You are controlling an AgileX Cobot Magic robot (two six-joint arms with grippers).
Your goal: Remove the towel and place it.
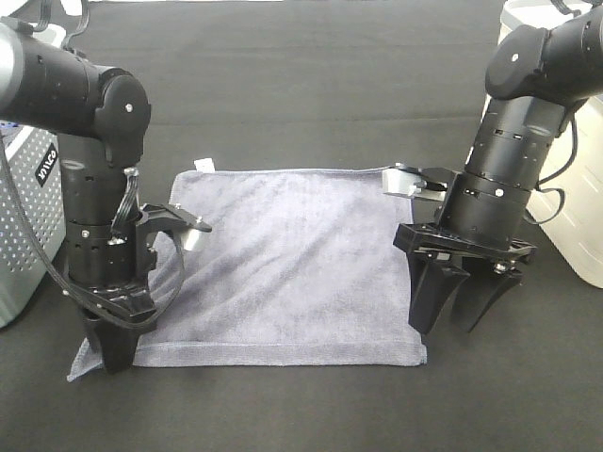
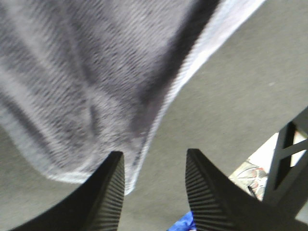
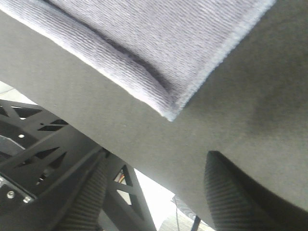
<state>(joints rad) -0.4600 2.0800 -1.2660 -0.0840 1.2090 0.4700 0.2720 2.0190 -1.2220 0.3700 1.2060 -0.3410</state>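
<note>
Closest to me, the left gripper stands tip-down on the near left corner of the square greyish-lavender microfibre towel. Its wrist camera shows the ribbed black fingers spread apart and gripping nothing. The towel's corner ends just ahead of one finger, and I can't tell whether they touch. At the towel's near right corner the right gripper hangs just outside the side hem, also released. From its wrist camera, the corner lies ahead of the parted fingers, clear of both. The towel itself is spread flat on the black cloth-covered table, with a small white tag at its far left corner. Left of the towel sits a perforated grey metal basket, and right of it a white plastic container.
</note>
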